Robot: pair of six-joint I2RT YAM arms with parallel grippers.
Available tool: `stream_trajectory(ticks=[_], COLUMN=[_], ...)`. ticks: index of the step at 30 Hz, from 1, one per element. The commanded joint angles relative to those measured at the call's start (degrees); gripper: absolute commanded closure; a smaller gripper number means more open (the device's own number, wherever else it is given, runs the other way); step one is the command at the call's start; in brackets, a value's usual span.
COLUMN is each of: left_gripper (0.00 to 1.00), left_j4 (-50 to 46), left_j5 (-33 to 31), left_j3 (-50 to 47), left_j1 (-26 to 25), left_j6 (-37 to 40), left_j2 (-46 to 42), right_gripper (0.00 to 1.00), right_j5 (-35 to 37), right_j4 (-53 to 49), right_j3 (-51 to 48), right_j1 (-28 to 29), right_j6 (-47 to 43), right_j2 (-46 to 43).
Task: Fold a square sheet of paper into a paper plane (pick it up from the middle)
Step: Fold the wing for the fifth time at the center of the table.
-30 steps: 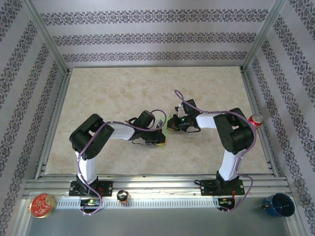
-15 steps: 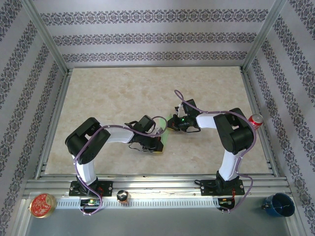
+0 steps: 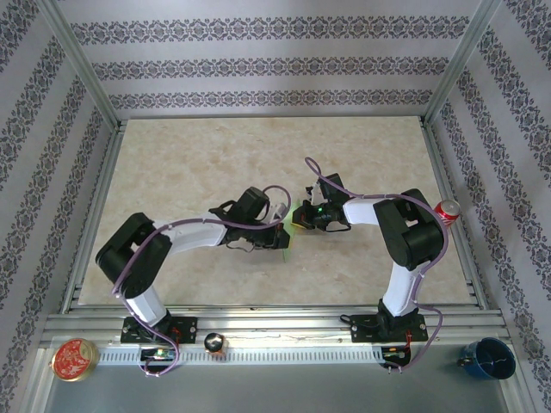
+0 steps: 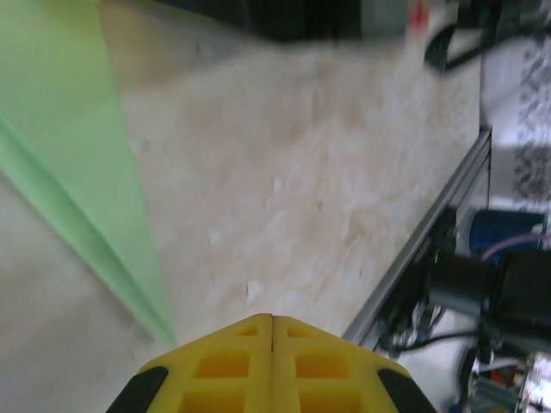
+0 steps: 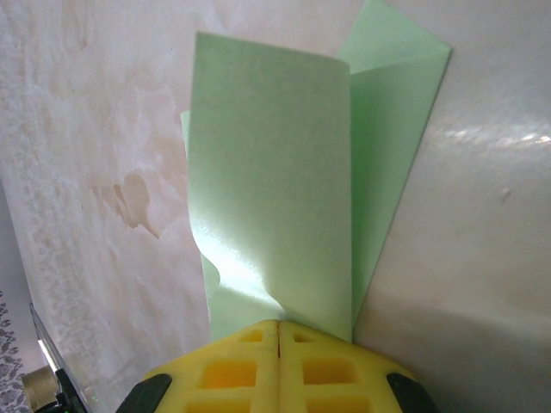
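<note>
a beige marbled table (image 3: 198, 163) sits inside striped, patterned walls. on the near rail a red tin (image 3: 74, 360) lies at 7 o'clock and a blue cup (image 3: 487, 358) at 5 o'clock. the left gripper (image 4: 273, 320) points in from 8 o'clock to the table's middle, its yellow fingers pressed together with nothing between them. the paper (image 4: 77, 155), pale green and partly folded, tapers to a point just beside those fingers, at 10 o'clock in the left wrist view. the right gripper (image 5: 279, 325), coming from 3 o'clock, is clamped on the paper's near edge, and the flaps fan away toward 12 o'clock in its wrist view. the paper lies mid-table between both grippers. a red can (image 3: 448, 211) stands at the 3 o'clock edge.
</note>
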Motion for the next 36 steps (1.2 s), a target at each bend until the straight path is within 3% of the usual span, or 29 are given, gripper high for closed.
stream_trajectory(ticks=[1,9,16,26,36], left_gripper=[0.95,0.95,0.97,1.0,1.0], left_j4=[7.8,8.6,0.5,-1.1,-4.9], left_j5=[-1.6,-3.9,-6.4,-4.9,-2.3], left_j3=[2.6,7.2,6.2,-1.4,-5.7], left_j1=[2.1,2.6,2.6,2.6,2.7], left_j6=[-5.6,-6.5,-2.5,3.6,10.7], left_j2=[4.6,12.5,14.2,12.6,9.4], right_gripper=[0.95,0.95,0.93,0.89,0.9], right_j5=[3.5,3.0,2.1,0.2,-1.7], right_j4=[-4.1,-3.4,-2.5,-2.7,1.7], right_j3=[-1.9,-2.2,-2.0,-1.4,-7.1], right_j1=[2.1,2.1,2.1,1.4,1.3], right_j6=[-0.1,0.3,0.9,1.2,1.8], right_j2=[3.3,3.2,3.2,-3.7,-10.8])
